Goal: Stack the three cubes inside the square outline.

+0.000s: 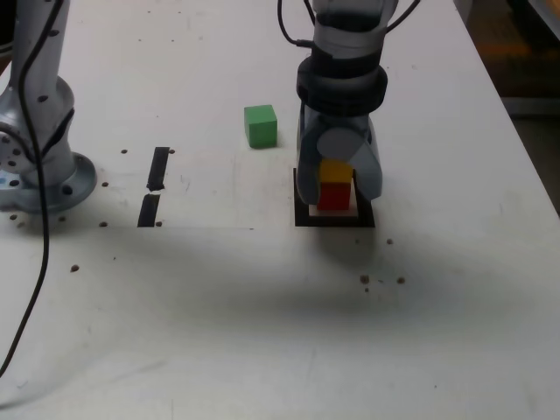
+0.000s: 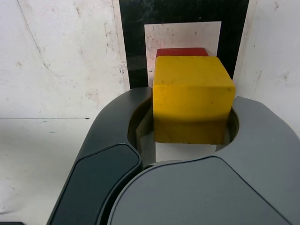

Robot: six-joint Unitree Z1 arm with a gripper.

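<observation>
Gripper jaws (image 2: 192, 123) are closed around the yellow cube (image 2: 193, 96) above the red cube (image 1: 333, 196) inside the square outline (image 1: 333, 221); should it be let go while off-centre, the stack could be toppled.

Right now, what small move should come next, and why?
Probably ease the pincer open: it grips the yellow cube, which appears to sit on the red cube inside the square outline, with only a sliver of red peeking past it in the wrist view.
</observation>
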